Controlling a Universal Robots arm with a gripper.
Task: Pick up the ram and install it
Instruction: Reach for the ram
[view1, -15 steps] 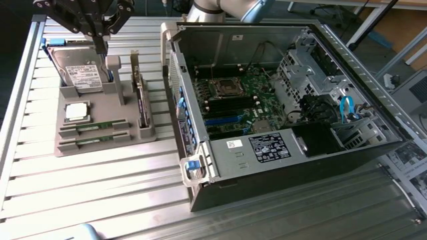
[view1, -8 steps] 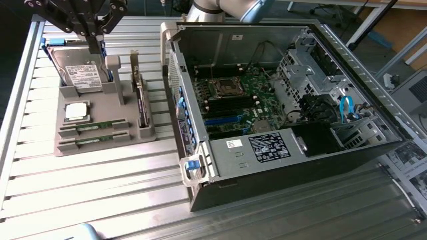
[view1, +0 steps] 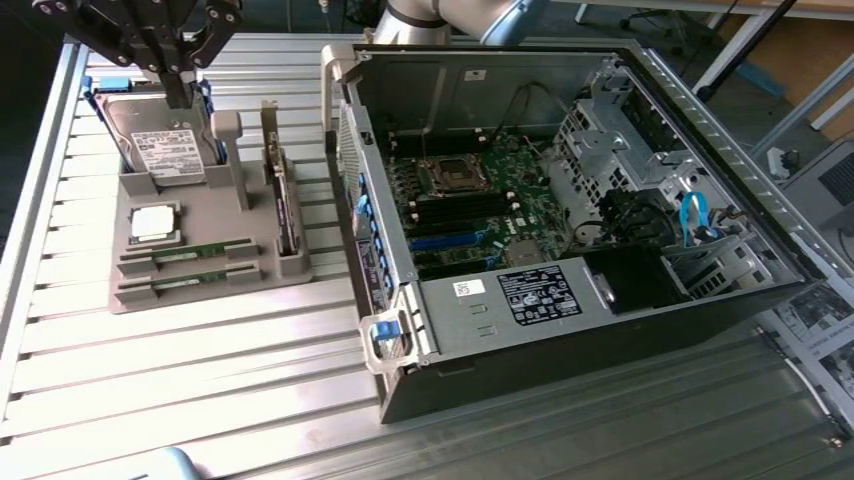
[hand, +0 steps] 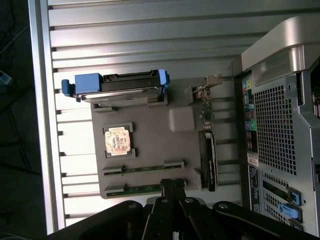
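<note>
your gripper (hand: 172, 186) is closed tight and holds nothing.
nearer ram stick (hand: 140, 189) sits in the gray holder (hand: 150, 145) below its tips, second ram stick (hand: 145, 168) beyond.

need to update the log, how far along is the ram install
Done: nothing; both ram sticks lie in the grey holder. In hand: nothing; the pincer is shut, empty, above the holder. Left: picking up a stick and installing it in the open computer case.
</note>
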